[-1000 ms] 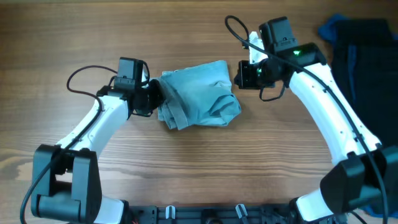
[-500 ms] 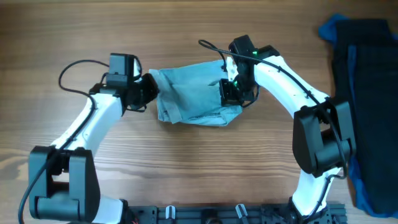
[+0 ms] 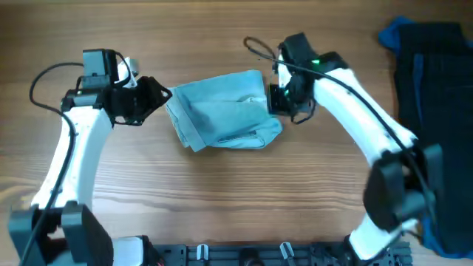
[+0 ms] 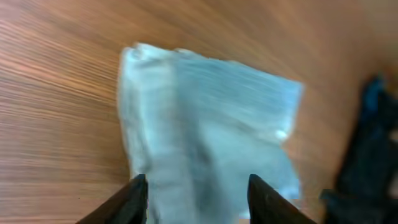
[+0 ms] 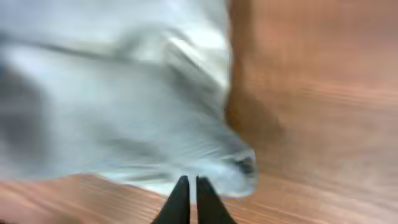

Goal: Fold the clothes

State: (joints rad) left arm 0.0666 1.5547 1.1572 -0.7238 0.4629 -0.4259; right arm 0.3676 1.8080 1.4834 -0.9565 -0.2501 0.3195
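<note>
The denim [image 3: 222,118] lies centred on the desk [image 3: 236,214], roughly folded, edges uneven. Left gripper [image 4: 196,183], fingers apart, sits off its left edge. The right gripper [image 5: 189,182], fingers together, meets its right edge. Dark clothes [image 3: 436,96] at the desk's right edge apparently await folding.

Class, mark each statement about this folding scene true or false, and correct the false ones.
1. The pale blue garment lies between the left gripper and the right gripper. True.
2. The left gripper is clamped shut on cloth. False: its fingers stand apart.
3. The dark garments lie at the right edge of the table. True.
4. The pale blue garment is spread out flat in a single layer. False: it is bunched up, with folded layers.
</note>
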